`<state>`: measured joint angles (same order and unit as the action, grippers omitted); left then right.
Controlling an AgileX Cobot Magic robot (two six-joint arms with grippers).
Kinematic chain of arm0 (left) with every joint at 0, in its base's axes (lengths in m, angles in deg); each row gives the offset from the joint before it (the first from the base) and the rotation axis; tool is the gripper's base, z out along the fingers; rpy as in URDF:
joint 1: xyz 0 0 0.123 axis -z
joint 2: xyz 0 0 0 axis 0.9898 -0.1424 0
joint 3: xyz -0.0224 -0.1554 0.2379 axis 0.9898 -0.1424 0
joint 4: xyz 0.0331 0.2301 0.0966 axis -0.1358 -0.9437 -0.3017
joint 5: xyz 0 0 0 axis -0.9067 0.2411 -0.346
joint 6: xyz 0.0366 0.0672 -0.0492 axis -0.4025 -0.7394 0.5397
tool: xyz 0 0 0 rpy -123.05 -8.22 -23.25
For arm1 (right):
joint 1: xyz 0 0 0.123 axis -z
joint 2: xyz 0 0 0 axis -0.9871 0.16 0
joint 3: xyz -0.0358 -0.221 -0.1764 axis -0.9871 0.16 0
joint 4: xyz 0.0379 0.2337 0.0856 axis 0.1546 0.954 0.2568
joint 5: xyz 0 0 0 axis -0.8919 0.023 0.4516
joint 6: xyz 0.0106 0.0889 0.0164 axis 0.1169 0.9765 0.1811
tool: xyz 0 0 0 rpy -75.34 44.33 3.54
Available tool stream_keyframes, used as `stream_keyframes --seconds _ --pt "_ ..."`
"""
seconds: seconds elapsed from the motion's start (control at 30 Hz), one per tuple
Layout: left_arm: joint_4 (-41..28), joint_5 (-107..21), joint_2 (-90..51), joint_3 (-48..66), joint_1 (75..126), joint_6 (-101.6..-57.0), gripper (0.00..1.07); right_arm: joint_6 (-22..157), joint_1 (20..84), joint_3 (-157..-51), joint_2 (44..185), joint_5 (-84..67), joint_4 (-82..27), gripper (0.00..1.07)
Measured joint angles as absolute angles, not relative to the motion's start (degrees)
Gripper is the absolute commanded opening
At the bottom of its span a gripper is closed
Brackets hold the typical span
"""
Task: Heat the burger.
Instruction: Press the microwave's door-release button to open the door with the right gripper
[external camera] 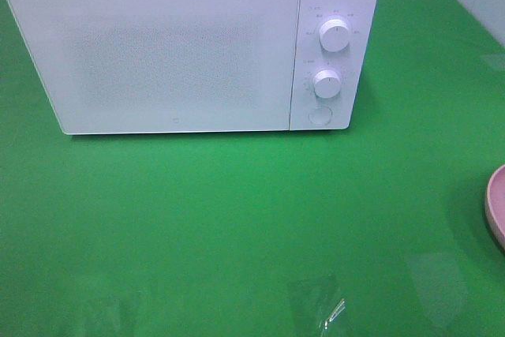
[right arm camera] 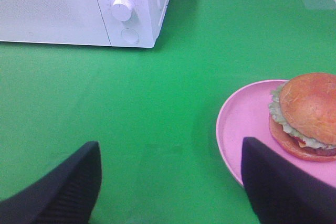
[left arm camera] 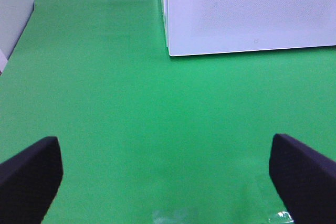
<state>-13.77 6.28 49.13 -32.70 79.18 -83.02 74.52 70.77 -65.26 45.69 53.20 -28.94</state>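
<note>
Wide-spread fingers [left arm camera: 31,182] on left gripper [left arm camera: 164,150] and right gripper [right arm camera: 170,153] hold nothing; burger [right arm camera: 307,116] sits on plate [right arm camera: 236,124], microwave [external camera: 158,53] shut: all steps remain

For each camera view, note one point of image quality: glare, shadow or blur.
Exterior high: pale glare patches on the green table low in the view; the microwave looks washed out. Left wrist: the left gripper has dark, soft-edged fingers. Right wrist: the burger is fairly sharp, the right gripper blurred.
</note>
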Motion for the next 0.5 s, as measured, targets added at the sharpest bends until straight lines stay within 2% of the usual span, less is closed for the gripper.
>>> stream_keyframes --seconds 0.5 --pt "-13.8 6.3 49.1 -32.7 79.2 -83.0 1.02 74.5 70.8 -65.3 45.7 53.2 -28.9 0.73"
